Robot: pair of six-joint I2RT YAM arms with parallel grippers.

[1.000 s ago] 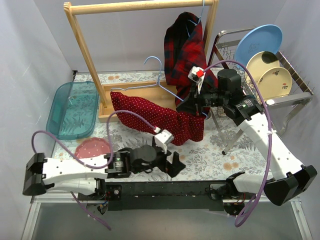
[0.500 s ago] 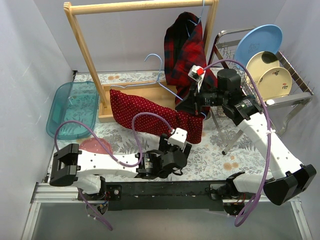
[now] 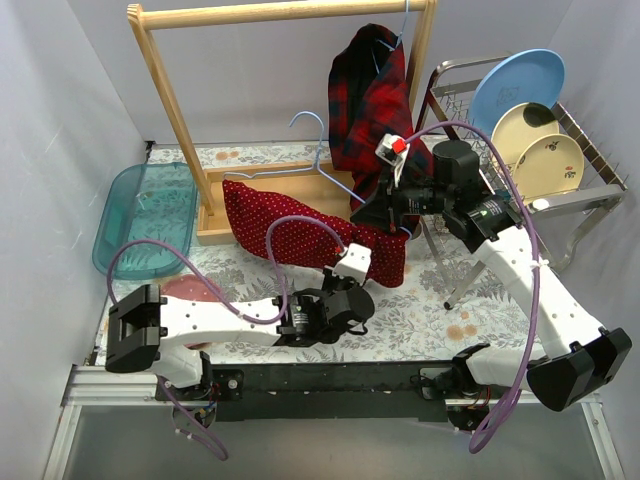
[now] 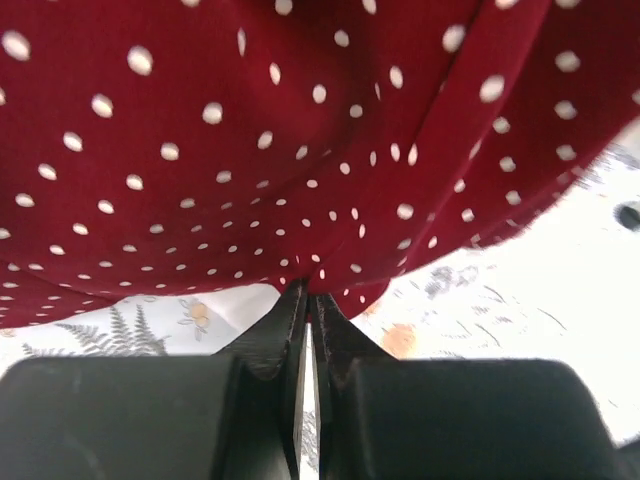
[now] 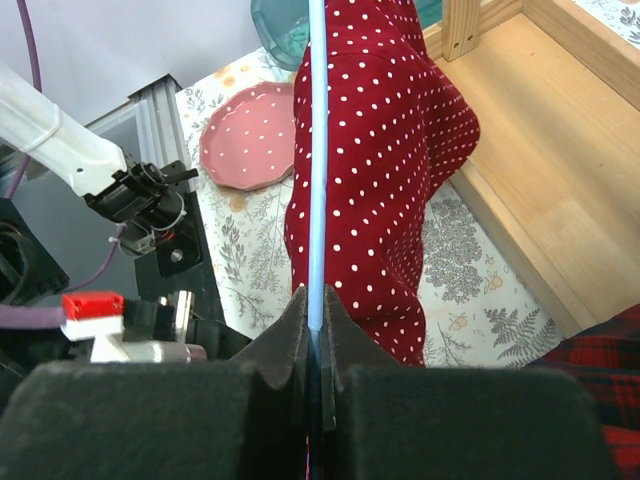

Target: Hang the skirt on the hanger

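The red polka-dot skirt [image 3: 300, 230] hangs from the light blue hanger above the table. My left gripper [image 3: 348, 287] sits at its near hem, shut, with a pinch of the skirt [image 4: 300, 150] between the tips of the left gripper [image 4: 308, 295]. The light blue hanger [image 3: 322, 160] slants above the skirt's far edge. My right gripper [image 3: 388, 205] is shut on the hanger's thin bar [image 5: 317, 150], which runs straight up out of the right gripper [image 5: 314, 305] in the right wrist view. There the skirt [image 5: 380, 150] lies just behind the bar.
A wooden clothes rack [image 3: 170, 100] stands at the back with a plaid garment [image 3: 370, 100] hanging on it. A teal tray [image 3: 145, 220] and a pink plate [image 3: 185, 290] lie on the left. A wire dish rack [image 3: 590, 160] with plates stands on the right.
My left arm swung right and forward to the skirt's near hem, and its jaws went from wide open to shut on the cloth. The right arm stayed put with the hanger.
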